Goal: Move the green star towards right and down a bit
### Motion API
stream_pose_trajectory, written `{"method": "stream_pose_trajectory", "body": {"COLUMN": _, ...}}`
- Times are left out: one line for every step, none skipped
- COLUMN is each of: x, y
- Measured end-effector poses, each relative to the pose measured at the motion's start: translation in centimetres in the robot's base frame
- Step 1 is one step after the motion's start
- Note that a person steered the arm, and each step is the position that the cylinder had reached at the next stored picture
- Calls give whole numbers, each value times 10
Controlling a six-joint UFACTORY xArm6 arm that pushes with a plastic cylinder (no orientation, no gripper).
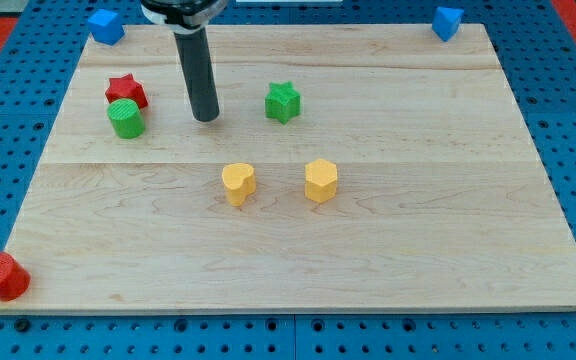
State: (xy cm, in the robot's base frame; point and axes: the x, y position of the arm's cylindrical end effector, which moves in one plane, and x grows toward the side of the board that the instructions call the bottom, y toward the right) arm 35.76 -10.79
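Right of my tip, green star

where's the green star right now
The green star sits in the upper middle of the board, just to the view's right of my tip with a gap between them, and above the two yellow blocks.

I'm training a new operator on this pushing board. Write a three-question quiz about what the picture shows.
1. True or false: my tip touches the green star.
2. Which block lies directly against the red star? A) green cylinder B) yellow hexagon C) yellow heart
3. Fill in: the red cylinder sits at the board's bottom-____ corner in the view.

Key: 1 false, the tip stands apart at the star's left; 2 A; 3 left.
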Motion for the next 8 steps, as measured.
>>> {"method": "stream_pose_trajectory", "body": {"x": -22, "y": 29}}
{"method": "stream_pose_trajectory", "body": {"x": -21, "y": 97}}
{"method": "stream_pose_trajectory", "body": {"x": -14, "y": 165}}
{"method": "stream_pose_trajectory", "body": {"x": 4, "y": 222}}
{"method": "stream_pose_trajectory", "body": {"x": 31, "y": 270}}
{"method": "stream_pose_trajectory", "body": {"x": 31, "y": 265}}
{"method": "stream_pose_trajectory", "body": {"x": -14, "y": 268}}
{"method": "stream_pose_trajectory", "body": {"x": -18, "y": 254}}
